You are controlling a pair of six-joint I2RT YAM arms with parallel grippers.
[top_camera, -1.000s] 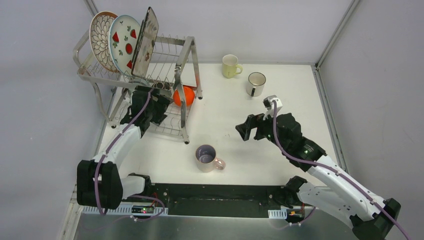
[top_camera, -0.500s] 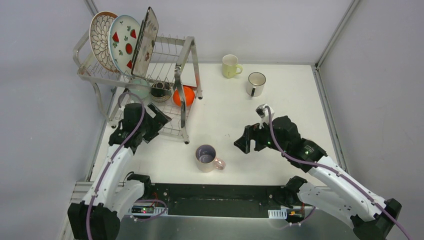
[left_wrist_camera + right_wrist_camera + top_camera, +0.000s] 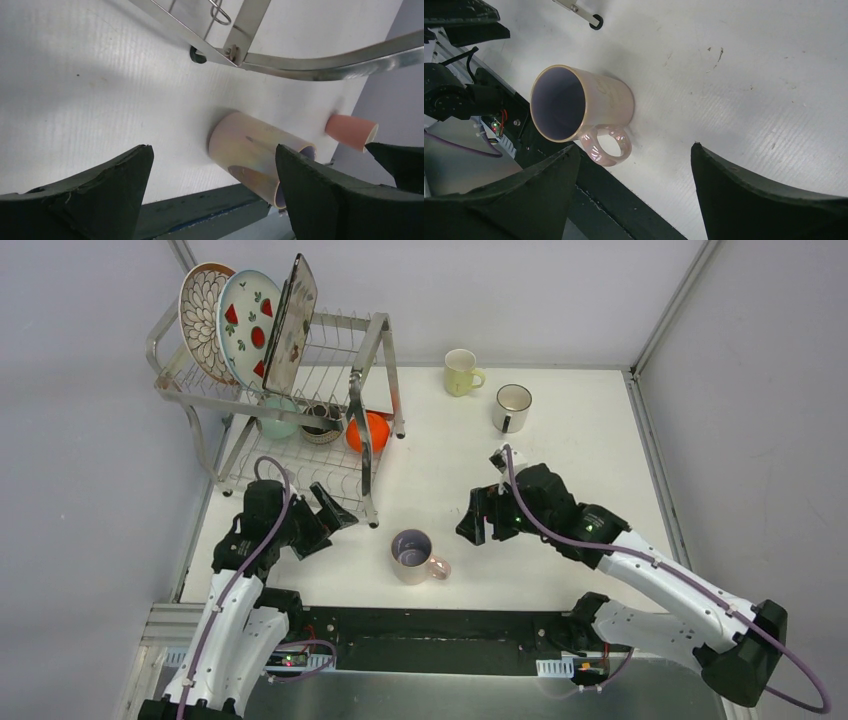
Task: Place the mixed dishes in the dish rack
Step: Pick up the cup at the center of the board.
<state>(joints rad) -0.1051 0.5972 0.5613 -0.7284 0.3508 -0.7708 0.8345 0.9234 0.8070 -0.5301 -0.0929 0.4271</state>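
Pink mug is seen upright on the table, flanked by left gripper and right gripper, both spread wide, empty.

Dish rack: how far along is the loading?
Done: three plates stand on the top tier of the dish rack, three bowls sit below. In hand: nothing; left gripper and right gripper open, the right near the pink mug. Left: that mug, yellow mug, white mug, on the table.
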